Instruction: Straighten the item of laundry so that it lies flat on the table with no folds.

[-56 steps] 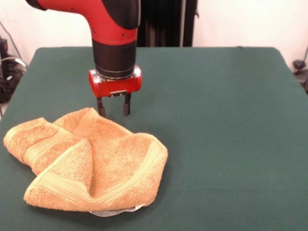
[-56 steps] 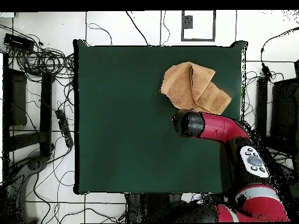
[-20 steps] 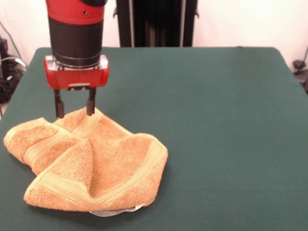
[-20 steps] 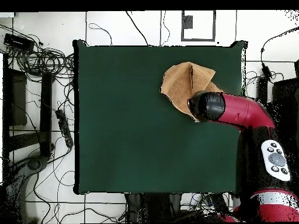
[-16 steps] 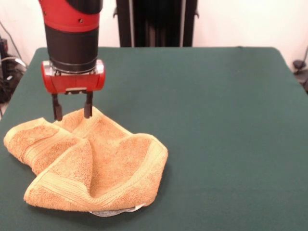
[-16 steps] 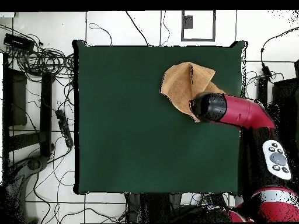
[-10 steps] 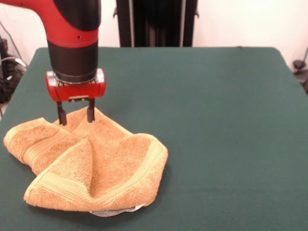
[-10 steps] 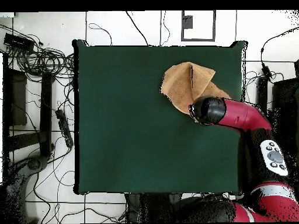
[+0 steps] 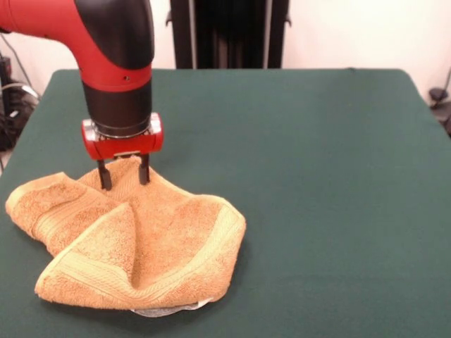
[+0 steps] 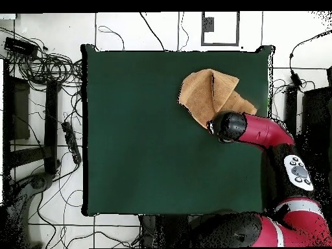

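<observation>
The tool point(image 9: 125, 177) stands open with nothing held, tips on the towel's point(image 9: 134, 243) far corner — closing here may pinch two layers, dragging folds across the bench point(image 9: 317, 176).

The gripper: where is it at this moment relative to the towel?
In the front view the gripper is at the left, open, its tips down at the far edge of the crumpled towel.

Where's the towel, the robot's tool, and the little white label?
towel point(image 9: 169, 239), front view, middle of its top fold
tool point(image 9: 125, 179), front view, between its two open fingertips
white label point(image 9: 158, 310), front view, strip poking out under the towel's near edge
</observation>
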`<action>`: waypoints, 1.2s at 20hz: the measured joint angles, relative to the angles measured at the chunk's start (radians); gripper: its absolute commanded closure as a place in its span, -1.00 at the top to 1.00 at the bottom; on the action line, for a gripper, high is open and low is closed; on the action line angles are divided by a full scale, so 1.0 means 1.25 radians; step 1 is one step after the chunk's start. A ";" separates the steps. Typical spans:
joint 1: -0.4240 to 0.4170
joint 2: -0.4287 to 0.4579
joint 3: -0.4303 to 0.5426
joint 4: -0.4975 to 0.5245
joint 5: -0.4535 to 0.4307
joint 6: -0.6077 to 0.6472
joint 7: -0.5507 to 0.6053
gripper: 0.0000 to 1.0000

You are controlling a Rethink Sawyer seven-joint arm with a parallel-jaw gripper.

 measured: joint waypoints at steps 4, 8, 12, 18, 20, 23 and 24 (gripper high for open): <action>-0.003 0.014 0.001 0.000 0.001 -0.009 0.000 1.00; -0.008 0.013 0.007 0.001 0.001 -0.014 0.000 1.00; -0.016 0.013 0.014 0.003 0.001 -0.014 0.000 1.00; -0.026 0.013 0.024 0.005 0.001 -0.013 0.000 1.00; -0.029 0.013 0.028 0.005 0.001 -0.016 0.000 -1.00; -0.029 0.012 0.031 0.005 0.001 -0.023 0.000 -1.00; -0.029 0.012 0.031 0.006 0.001 -0.025 0.000 -1.00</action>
